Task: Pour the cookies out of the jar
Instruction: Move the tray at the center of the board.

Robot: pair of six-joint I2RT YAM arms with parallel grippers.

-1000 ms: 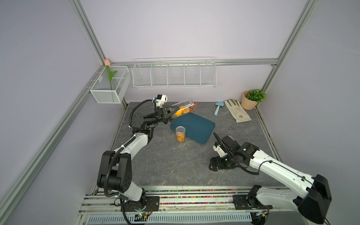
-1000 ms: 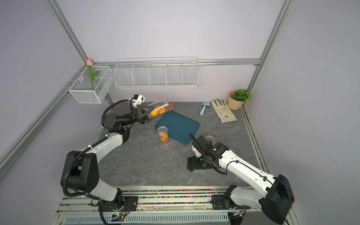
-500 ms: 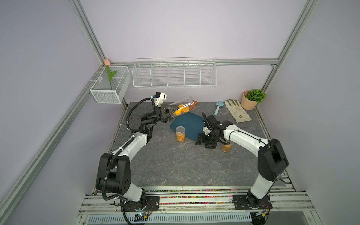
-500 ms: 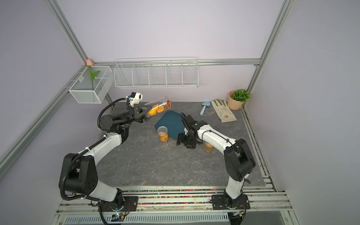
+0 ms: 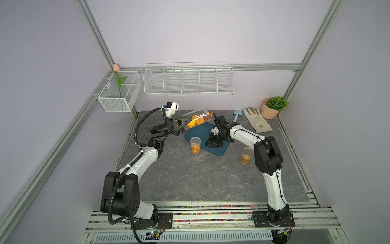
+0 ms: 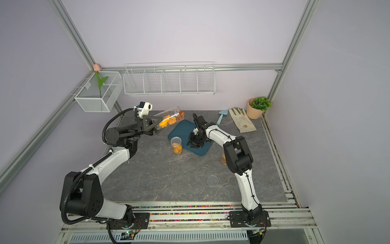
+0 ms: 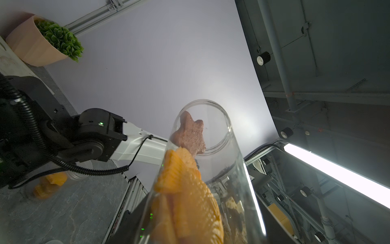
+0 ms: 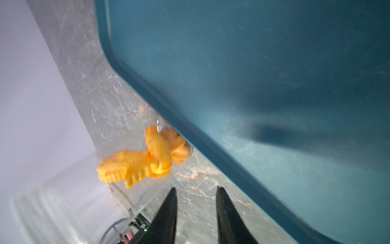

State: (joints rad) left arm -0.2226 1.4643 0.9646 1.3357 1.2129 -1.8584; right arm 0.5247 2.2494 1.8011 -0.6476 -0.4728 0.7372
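Note:
My left gripper (image 5: 185,125) is shut on a clear jar (image 5: 198,117), held in the air over the far left corner of the teal tray (image 5: 195,132). The jar lies tilted, its open end away from the gripper and slightly raised. The cookies (image 7: 185,200) are still inside: orange ones piled low and a brown star (image 7: 190,135) near the mouth. In both top views my right gripper (image 5: 213,144) hangs low over the tray (image 6: 179,131). Its fingertips (image 8: 174,191) stand a little apart with nothing between them.
A second jar (image 5: 195,145) with orange cookies stands by the tray's near left edge, a third (image 5: 246,156) beside my right arm. A clear lid (image 5: 233,180) lies nearer the front. Trowel (image 5: 237,115), glove (image 5: 256,120) and plant pot (image 5: 272,107) sit at the back right.
My right arm has swung from the front of the table to above the tray, and its jaws have narrowed. The left gripper has risen slightly with the jar.

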